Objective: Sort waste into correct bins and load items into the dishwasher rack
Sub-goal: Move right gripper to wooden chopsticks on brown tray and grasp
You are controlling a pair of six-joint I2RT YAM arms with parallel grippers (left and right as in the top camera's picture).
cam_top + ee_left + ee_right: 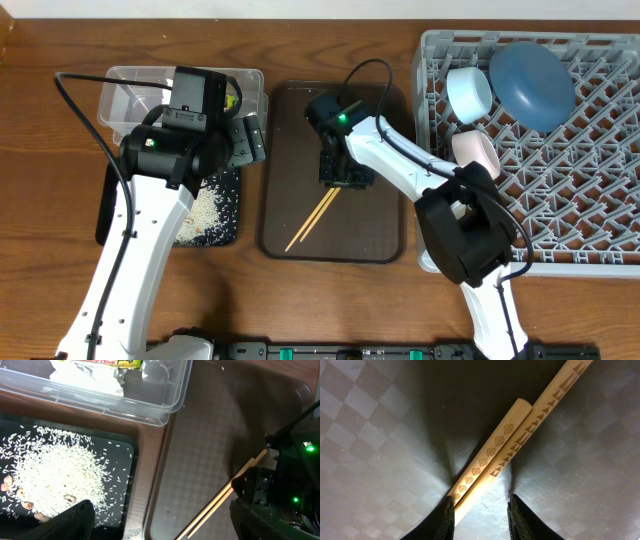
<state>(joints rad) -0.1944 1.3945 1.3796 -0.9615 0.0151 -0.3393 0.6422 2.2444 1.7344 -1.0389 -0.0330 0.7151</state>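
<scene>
The pair of wooden chopsticks lies slantwise on the dark brown tray. My right gripper is down on the tray at their upper end. In the right wrist view its fingers are open and straddle the patterned chopsticks, which lie against the left finger. My left gripper is open and empty, hovering over the gap between the black tub and the tray. Rice scraps lie in the black tub. Tissue and the snack wrapper lie in the clear tub.
The grey rack at the right holds the dark blue plate, the light blue bowl and a pale pink bowl. The right arm's links cross the rack's left edge. The left arm covers part of both tubs.
</scene>
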